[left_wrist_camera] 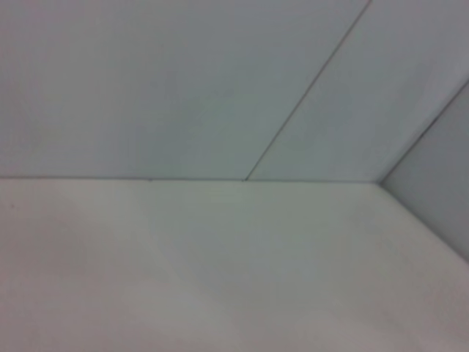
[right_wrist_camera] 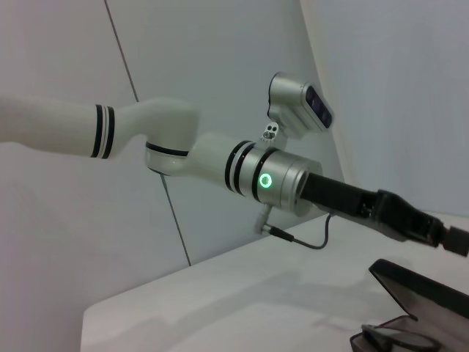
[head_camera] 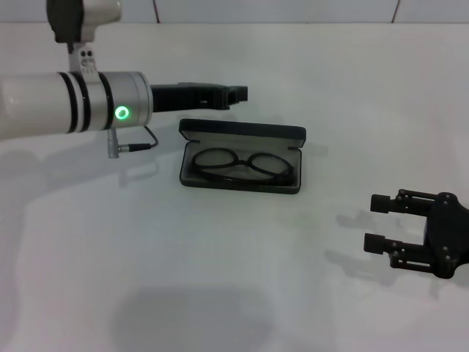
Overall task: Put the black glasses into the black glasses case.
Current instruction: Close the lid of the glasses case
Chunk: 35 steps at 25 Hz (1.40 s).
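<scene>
The black glasses case [head_camera: 242,133] lies open at the middle of the white table, with its lid standing up at the back. The black glasses [head_camera: 242,166] lie inside it on the grey lining. My left gripper [head_camera: 240,94] hovers just behind the lid's left part, apart from it, and holds nothing that I can see. My right gripper [head_camera: 375,222] is open and empty, low over the table to the right of the case and nearer to me. The right wrist view shows the case lid [right_wrist_camera: 418,282], part of the glasses [right_wrist_camera: 399,339] and the left gripper [right_wrist_camera: 458,240] above them.
The white table [head_camera: 234,293] ends at a tiled wall [head_camera: 293,9] at the back. The left wrist view shows only the table top [left_wrist_camera: 220,279] and the wall [left_wrist_camera: 183,88]. A grey cable [head_camera: 135,144] hangs from the left wrist.
</scene>
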Each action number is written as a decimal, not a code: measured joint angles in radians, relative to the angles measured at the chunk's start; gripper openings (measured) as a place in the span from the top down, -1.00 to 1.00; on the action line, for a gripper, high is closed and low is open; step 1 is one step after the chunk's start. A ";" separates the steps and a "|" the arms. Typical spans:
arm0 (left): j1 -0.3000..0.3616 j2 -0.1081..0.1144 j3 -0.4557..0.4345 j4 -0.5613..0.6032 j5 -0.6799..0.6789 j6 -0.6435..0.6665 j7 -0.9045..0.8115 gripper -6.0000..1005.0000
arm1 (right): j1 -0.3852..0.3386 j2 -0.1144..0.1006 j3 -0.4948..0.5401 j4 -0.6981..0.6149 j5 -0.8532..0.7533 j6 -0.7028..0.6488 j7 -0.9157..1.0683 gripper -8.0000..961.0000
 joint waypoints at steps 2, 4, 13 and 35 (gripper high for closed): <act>0.002 -0.001 0.023 0.000 -0.003 -0.015 0.000 0.92 | 0.001 0.000 0.000 0.001 0.000 0.000 -0.003 -0.37; 0.006 -0.002 0.041 0.000 -0.005 -0.031 0.003 0.92 | 0.002 0.000 0.000 0.002 0.000 0.001 -0.005 -0.37; 0.022 -0.005 0.072 0.000 -0.008 -0.042 0.019 0.92 | 0.005 0.000 -0.001 0.014 0.001 0.002 -0.016 -0.38; 0.124 -0.008 0.217 0.013 -0.232 -0.008 0.200 0.91 | 0.013 0.000 -0.001 0.015 0.008 0.013 -0.014 -0.38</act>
